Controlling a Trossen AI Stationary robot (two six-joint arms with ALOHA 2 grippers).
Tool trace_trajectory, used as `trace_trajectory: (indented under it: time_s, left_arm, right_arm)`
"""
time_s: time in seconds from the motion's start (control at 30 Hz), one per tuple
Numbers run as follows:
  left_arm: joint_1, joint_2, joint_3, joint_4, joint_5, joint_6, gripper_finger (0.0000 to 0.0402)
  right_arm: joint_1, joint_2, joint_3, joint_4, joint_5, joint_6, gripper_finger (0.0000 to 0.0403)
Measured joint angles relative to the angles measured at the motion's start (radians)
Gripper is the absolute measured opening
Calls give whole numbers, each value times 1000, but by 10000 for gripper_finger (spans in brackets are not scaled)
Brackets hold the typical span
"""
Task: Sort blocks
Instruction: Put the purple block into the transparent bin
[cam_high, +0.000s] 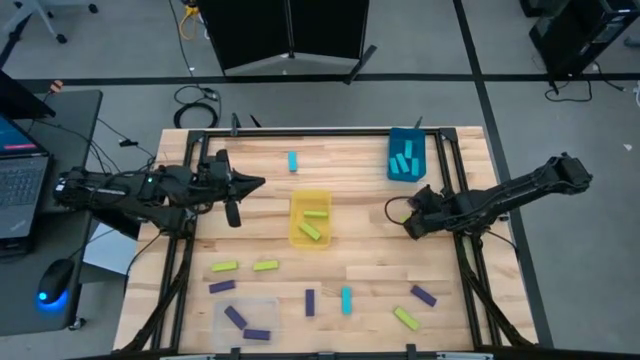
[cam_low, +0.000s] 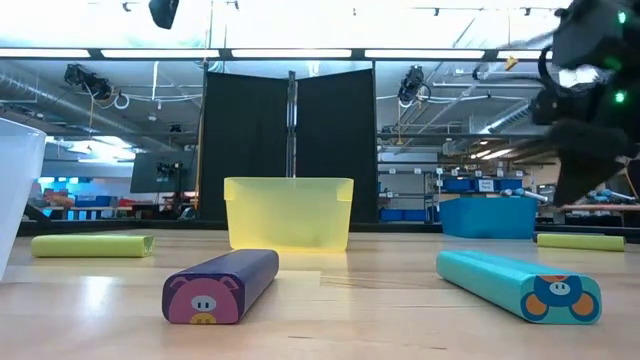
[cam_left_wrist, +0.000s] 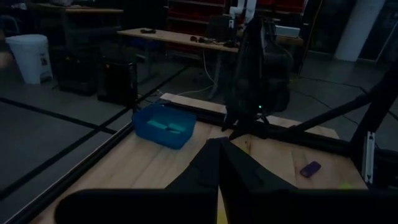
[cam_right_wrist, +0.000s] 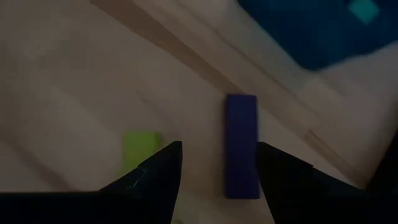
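Blocks in cyan, yellow-green and purple lie flat on the wooden table, most toward its near edge: a cyan one (cam_high: 346, 300), purple ones (cam_high: 310, 301) (cam_high: 423, 295), yellow-green ones (cam_high: 224, 267) (cam_high: 406, 318). One cyan block (cam_high: 292, 161) lies near the far edge. My right gripper (cam_high: 408, 226) (cam_right_wrist: 219, 146) is open and raised over the table between the yellow and blue bins. A purple block (cam_right_wrist: 241, 146) shows on the table between its fingers, with a yellow-green block (cam_right_wrist: 138, 150) beside it. My left gripper (cam_high: 260, 183) (cam_left_wrist: 221, 155) is shut, empty, raised left of the yellow bin.
The yellow bin (cam_high: 310, 238) at mid-table holds yellow-green blocks. The blue bin (cam_high: 406, 140) at the far right holds cyan ones. The clear bin (cam_high: 245, 305) at the near edge holds purple ones. Dark frame rails run along the table's left and right sides.
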Motion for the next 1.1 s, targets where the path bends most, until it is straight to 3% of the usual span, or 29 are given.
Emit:
trace_trajectory:
  time_s: [0.57,1.1]
  left_arm:
    - [-5,1,0,14,0,4,11]
    - [-5,1,0,13,2,23,11]
  right_arm:
    - [-106,52,-129,128,-7,25,220]
    - [-160,123,-161,227,-43,31,172]
